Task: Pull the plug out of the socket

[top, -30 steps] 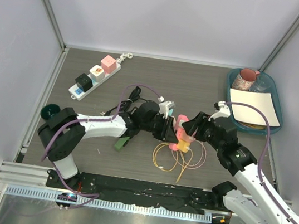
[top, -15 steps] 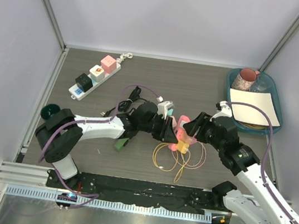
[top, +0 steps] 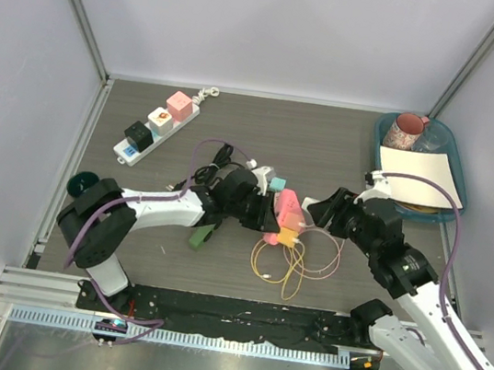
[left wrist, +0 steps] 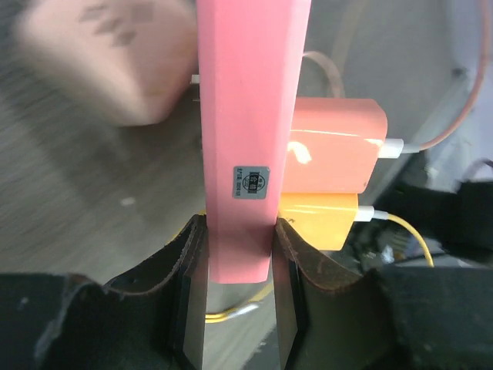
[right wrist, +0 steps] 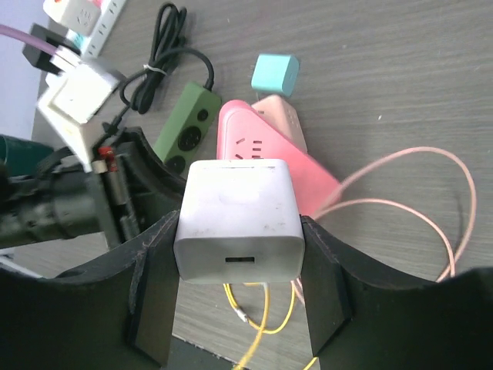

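Mid-counter, the left gripper (left wrist: pixel 237 262) is clamped on the pink socket strip (left wrist: pixel 246 116), and the right gripper (right wrist: pixel 239 239) is clenched around the white plug (right wrist: pixel 235 204), held just off the strip toward the right edge. Bare counter runs behind them to the far edge; yellow and pink cable loops (top: pixel 296 262) crowd the near-edge side. An orange charger (left wrist: pixel 331 154) and yellow charger (left wrist: pixel 320 220) sit in the strip, a green socket block (right wrist: pixel 185 127) lies close, a white power strip (top: pixel 156 128) is near the far left corner, a teal tray (top: pixel 381 131) in the far right

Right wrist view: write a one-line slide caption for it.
Right gripper clamps a white plug in front of the pink power strip, green adapter and teal cube behind.
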### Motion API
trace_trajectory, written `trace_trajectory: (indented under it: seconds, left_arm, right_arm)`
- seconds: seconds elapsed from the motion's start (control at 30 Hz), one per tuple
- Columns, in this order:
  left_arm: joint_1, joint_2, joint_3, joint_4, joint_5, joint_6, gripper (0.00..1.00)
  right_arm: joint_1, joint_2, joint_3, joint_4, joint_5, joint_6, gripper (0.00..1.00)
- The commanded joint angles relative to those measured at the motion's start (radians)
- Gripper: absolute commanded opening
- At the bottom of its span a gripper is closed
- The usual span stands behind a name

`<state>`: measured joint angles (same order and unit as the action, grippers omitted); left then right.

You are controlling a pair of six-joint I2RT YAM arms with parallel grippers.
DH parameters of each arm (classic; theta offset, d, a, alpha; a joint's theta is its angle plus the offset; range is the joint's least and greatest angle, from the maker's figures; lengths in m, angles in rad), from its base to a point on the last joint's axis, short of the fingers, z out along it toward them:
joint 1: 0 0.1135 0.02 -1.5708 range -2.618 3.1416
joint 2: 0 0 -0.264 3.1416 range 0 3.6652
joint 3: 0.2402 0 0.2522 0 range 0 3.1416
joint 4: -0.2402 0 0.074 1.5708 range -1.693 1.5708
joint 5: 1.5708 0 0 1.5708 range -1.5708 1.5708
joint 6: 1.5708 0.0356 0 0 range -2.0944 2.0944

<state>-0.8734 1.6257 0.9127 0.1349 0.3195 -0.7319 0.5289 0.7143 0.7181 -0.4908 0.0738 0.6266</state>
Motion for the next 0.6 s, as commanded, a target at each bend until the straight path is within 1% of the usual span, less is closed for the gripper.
trace_trajectory:
  seconds: [0.0,0.03,0.17,0.23,0.43,0.57]
  left_arm:
    - [0.047,0.005,-0.001,-0.132,-0.154,-0.029,0.0]
    - [0.047,0.002,-0.003,-0.132,-0.164,-0.032,0.0]
    - [0.048,-0.009,-0.011,-0.132,-0.152,-0.031,0.0]
    - [0.048,-0.015,-0.015,-0.12,-0.142,-0.026,0.0]
    - [0.047,-0.064,-0.037,0.003,0.032,-0.014,0.0]
    - [0.047,-0.128,-0.029,0.023,0.102,0.02,0.0]
  right_arm:
    - [-0.003,-0.05,-0.014,0.086,0.05,-0.044,0.12]
    - [-0.003,-0.05,-0.013,0.084,0.05,-0.056,0.1]
    - [-0.003,-0.023,0.027,0.072,0.047,-0.067,0.1]
    - [-0.003,-0.006,0.046,0.066,0.081,-0.071,0.1]
    - [-0.003,0.045,0.096,0.055,0.118,-0.079,0.14]
    - [-0.003,0.074,0.152,0.055,0.171,-0.08,0.17]
